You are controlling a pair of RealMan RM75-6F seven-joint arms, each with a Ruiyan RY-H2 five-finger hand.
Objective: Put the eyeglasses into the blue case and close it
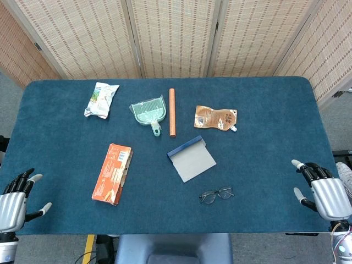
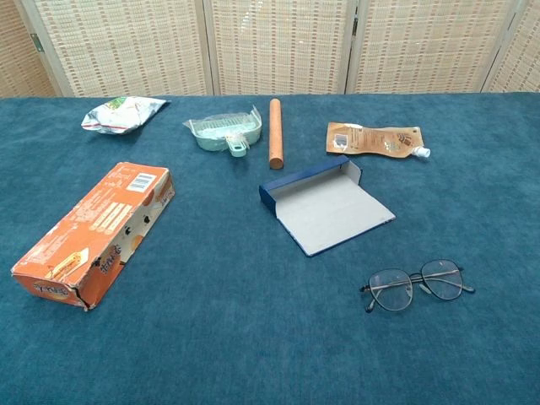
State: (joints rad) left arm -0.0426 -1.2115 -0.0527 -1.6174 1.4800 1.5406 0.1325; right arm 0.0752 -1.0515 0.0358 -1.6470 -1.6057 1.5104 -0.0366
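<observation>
blue-carpeted table, eyeglasses, open blue case, orange box, wooden rod, green dustpan, two pouches

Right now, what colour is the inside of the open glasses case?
Grey inside the case, with a dark blue outer shell. The chest view shows it best.

Back wall: we see a folding screen of pale woven panels in light frames standing along the table's far edge, angled in at both far corners.
Table: we see a rectangular table covered in dark teal cloth with rounded far corners.
Floor: we make out grey carpet past the left and right edges, with a yellow strip below the near edge.
Light: we find it even and soft, casting faint shadows.
</observation>
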